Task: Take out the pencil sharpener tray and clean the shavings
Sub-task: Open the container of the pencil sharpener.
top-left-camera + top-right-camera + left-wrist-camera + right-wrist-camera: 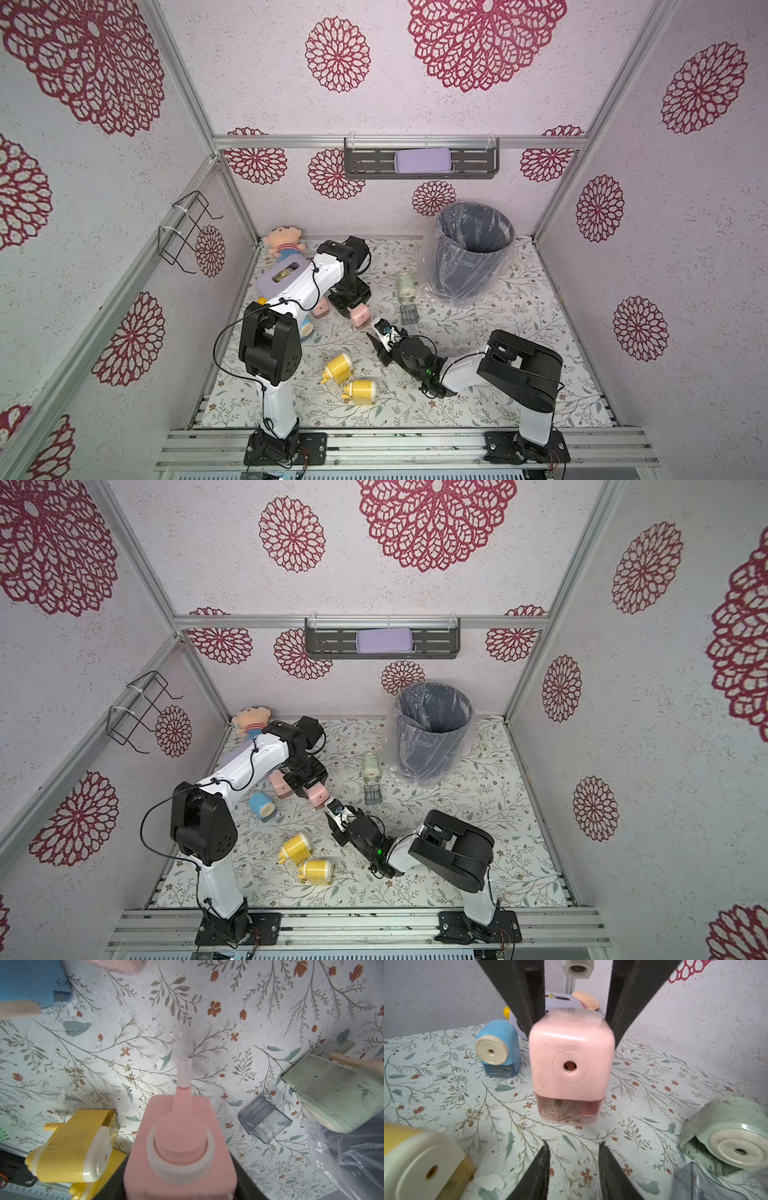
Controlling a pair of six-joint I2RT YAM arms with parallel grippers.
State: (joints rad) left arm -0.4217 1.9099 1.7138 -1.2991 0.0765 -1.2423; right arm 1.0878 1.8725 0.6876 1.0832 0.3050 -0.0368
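The left gripper [573, 1028] pinches a pink pencil sharpener [572, 1064] by its sides over the floral mat [446, 1095], near the middle of the table, with its pencil hole facing the right arm. Its translucent tray [568, 1112] sits in the base, not yet pulled out, with brown shavings inside. The right gripper [573, 1147] hangs just short of the tray, its fingers [542, 1167] slightly apart with nothing between them.
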